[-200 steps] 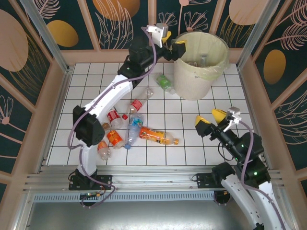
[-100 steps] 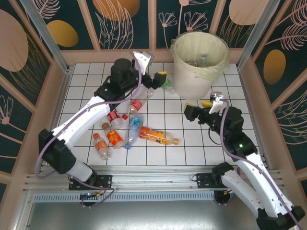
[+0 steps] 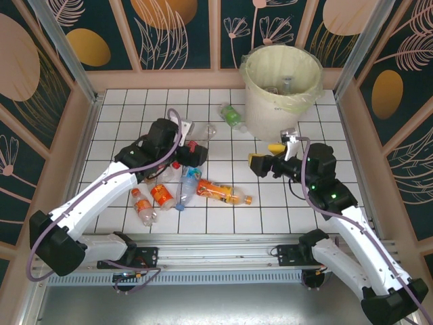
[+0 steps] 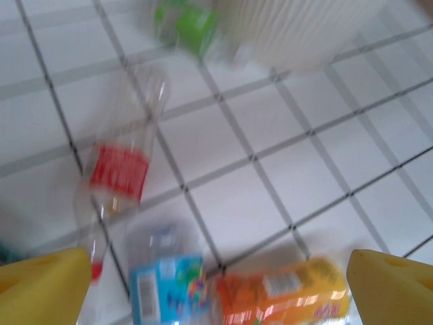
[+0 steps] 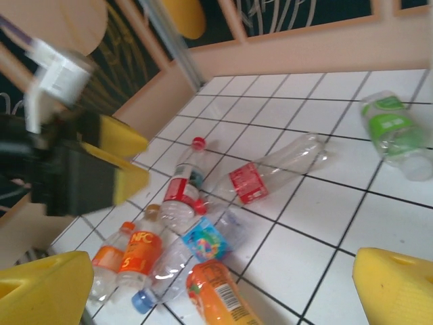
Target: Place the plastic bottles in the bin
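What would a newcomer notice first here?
The heap of plastic bottles lying left of centre on the white tiled table, the orange-labelled bottle brightest among them. Next, the big white bin with its yellow liner at the far edge, a green-labelled bottle lying beside it. The left arm hangs over the heap and the right arm points at it, both with jaws open.
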Controlling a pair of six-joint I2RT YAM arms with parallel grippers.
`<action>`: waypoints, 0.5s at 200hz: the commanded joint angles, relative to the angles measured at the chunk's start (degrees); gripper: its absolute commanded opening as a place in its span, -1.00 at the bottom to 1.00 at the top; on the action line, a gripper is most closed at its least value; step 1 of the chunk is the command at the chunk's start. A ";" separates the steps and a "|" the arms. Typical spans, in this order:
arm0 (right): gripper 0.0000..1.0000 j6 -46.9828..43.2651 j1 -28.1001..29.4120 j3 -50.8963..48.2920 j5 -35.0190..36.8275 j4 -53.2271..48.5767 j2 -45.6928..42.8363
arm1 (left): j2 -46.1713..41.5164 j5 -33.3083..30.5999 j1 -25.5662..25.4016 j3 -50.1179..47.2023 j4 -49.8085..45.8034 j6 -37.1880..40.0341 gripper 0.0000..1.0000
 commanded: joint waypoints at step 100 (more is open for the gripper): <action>0.98 -2.15 0.47 2.55 -7.86 -2.31 -0.98 | 8.34 1.03 -0.17 -6.92 -13.86 -10.34 0.59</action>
